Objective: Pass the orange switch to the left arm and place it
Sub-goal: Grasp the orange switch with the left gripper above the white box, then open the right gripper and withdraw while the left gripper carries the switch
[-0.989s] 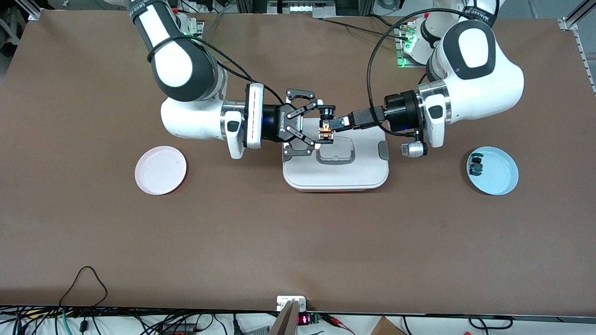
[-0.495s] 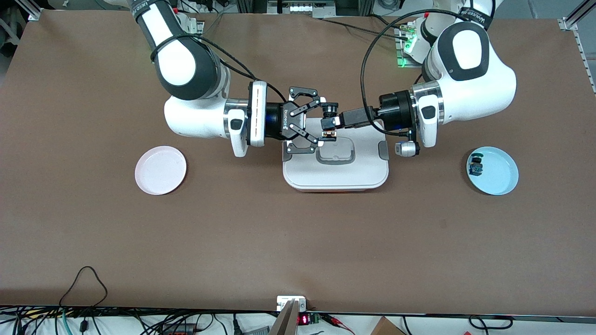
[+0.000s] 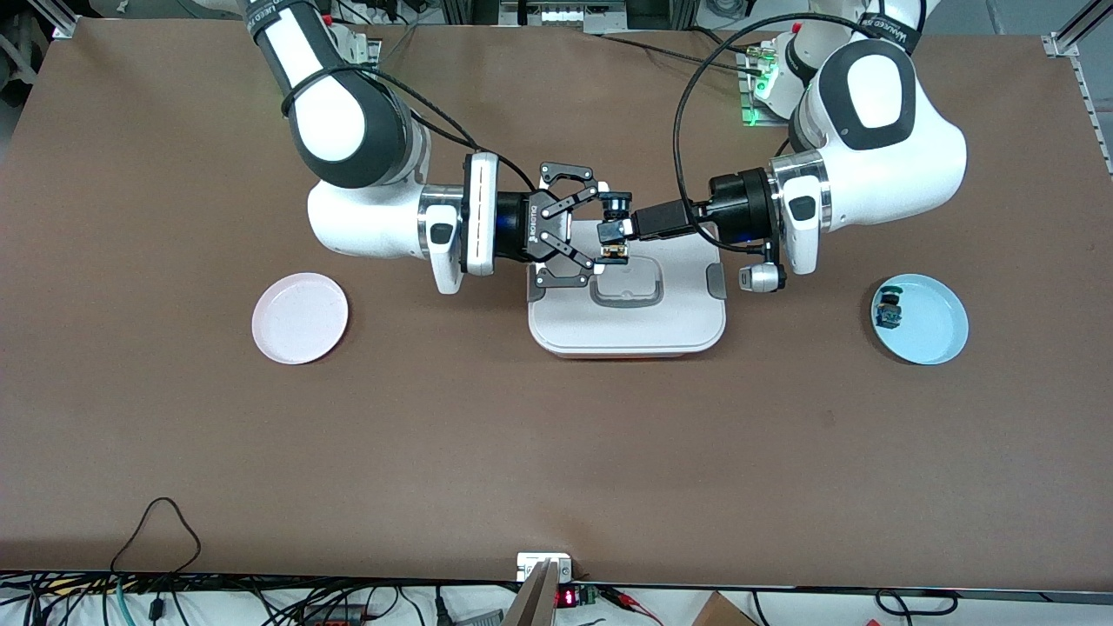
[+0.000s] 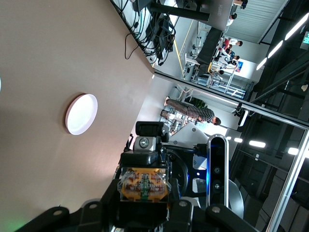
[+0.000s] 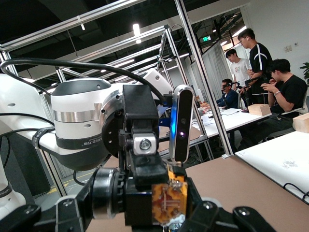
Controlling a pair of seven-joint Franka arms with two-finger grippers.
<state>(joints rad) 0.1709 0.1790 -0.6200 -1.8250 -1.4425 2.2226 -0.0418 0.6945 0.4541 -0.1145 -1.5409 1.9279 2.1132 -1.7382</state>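
Observation:
The orange switch [image 3: 612, 252] hangs in the air above the white box [image 3: 626, 323], over the box's edge nearest the robot bases. My right gripper [image 3: 600, 224] reaches in from the right arm's end and is shut on the switch. My left gripper [image 3: 611, 236] comes from the left arm's end and is shut on the same switch. In the left wrist view the switch's orange face [image 4: 143, 183] sits between the left gripper's black fingers. The right wrist view shows the orange end [image 5: 169, 203] beside a black body and a silver ring.
An empty pink plate [image 3: 300, 317] lies toward the right arm's end of the table. A light-blue plate [image 3: 937, 335] toward the left arm's end holds a small blue-and-green switch [image 3: 889, 311]. Cables run along the table edge nearest the front camera.
The left gripper has moved in toward the right gripper and closed its fingers on the switch. The right arm shifted slightly toward the left arm's end, still holding the switch.

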